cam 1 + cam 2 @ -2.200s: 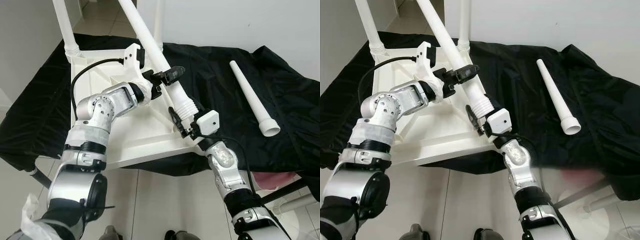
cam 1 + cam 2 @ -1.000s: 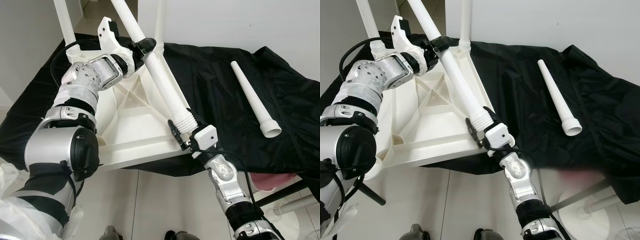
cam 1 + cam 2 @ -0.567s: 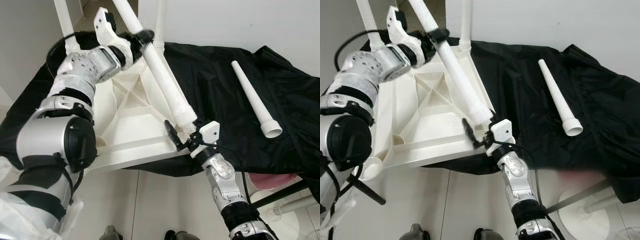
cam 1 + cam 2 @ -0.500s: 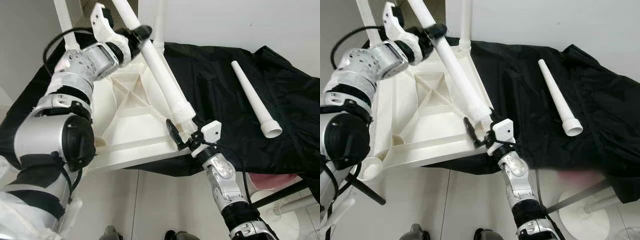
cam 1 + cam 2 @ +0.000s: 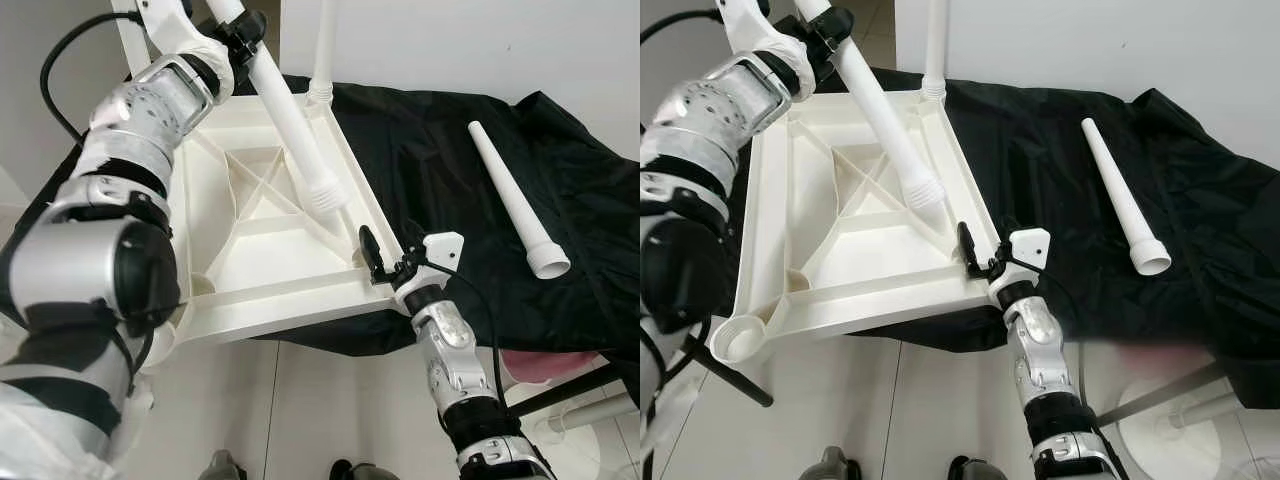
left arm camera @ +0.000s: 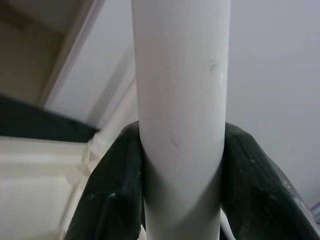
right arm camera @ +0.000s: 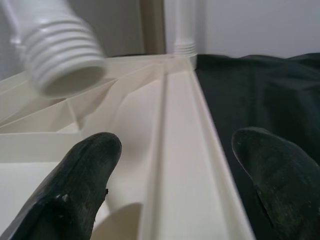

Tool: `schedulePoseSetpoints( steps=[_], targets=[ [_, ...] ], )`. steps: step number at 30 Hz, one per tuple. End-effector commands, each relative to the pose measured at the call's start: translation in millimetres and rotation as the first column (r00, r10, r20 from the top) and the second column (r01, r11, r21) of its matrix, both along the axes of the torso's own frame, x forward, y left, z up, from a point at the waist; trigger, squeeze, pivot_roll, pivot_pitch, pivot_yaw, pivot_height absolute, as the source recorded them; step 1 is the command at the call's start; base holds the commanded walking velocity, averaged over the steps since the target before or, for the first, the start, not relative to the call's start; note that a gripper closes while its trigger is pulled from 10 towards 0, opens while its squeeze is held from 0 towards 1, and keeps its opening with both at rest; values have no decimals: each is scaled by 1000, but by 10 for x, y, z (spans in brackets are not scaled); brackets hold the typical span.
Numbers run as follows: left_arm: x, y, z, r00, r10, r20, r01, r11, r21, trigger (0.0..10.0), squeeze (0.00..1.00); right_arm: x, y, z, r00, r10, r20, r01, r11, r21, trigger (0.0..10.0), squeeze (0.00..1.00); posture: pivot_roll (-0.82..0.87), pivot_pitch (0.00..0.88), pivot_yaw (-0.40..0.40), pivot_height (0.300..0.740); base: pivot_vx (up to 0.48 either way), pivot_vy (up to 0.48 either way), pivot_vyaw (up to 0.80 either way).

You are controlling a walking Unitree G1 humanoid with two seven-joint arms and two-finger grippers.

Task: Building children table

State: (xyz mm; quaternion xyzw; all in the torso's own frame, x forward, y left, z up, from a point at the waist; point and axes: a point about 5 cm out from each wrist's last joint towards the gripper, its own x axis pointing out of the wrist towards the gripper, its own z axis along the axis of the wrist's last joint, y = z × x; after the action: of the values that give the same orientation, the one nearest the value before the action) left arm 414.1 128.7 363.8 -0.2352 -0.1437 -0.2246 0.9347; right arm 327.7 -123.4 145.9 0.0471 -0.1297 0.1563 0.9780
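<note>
The white table top point(image 5: 300, 305) lies upside down on a black cloth point(image 5: 450, 150). Two white legs stand in its far corners, one at the far right point(image 5: 322, 50). My left gripper point(image 5: 245, 28) is shut on a third leg point(image 5: 290, 120) high at the far left, its fingers point(image 6: 112, 192) clamping the tube point(image 6: 180, 100). The leg slants down and its threaded end point(image 5: 326, 192) hangs over the ribbed underside. My right gripper point(image 5: 385, 262) is open at the near right corner, its fingers point(image 7: 85, 170) either side of the rim point(image 7: 172, 130). A fourth leg point(image 5: 515, 205) lies loose on the cloth.
The near left corner socket point(image 5: 728, 342) juts past the cloth's edge over the white tiled floor point(image 5: 300, 410). A white wall point(image 5: 450, 40) rises right behind the cloth. A white round base point(image 5: 1185, 440) and a dark rod point(image 5: 1160, 385) sit low at the right.
My left gripper has lifted the leg up and to the far left, so its threaded end has left the near right corner. My right gripper now moves above the table rim.
</note>
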Motion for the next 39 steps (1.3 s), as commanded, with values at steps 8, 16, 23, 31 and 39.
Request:
schedulePoseSetpoints(
  steps=[8,16,23,31,39],
  targets=[
    [-146,-302,-16,978,-62,198,37,991,129,10000,0,-12,117,217,991,132,38,-132,991,-7,10000,0,-1,55,-59,740,0,0,0],
    [-357,-637,-129,951,-107,290,39,973,229,10000,0,69,72,491,987,125,102,-114,988,-108,10000,0,6,54,-64,740,0,0,0],
    [-533,-846,-189,923,-200,328,119,961,251,10000,0,142,65,608,988,106,109,-84,978,-189,10000,0,6,50,-64,740,0,0,0],
    [-662,-988,-228,914,-221,339,133,956,263,10000,0,265,79,666,992,70,109,-34,952,-303,10000,0,12,48,-68,740,0,0,0],
    [-730,-1076,-258,910,-238,341,143,949,281,10000,0,376,160,709,994,63,88,-26,928,-372,10000,0,13,50,-73,740,0,0,0]
  ],
)
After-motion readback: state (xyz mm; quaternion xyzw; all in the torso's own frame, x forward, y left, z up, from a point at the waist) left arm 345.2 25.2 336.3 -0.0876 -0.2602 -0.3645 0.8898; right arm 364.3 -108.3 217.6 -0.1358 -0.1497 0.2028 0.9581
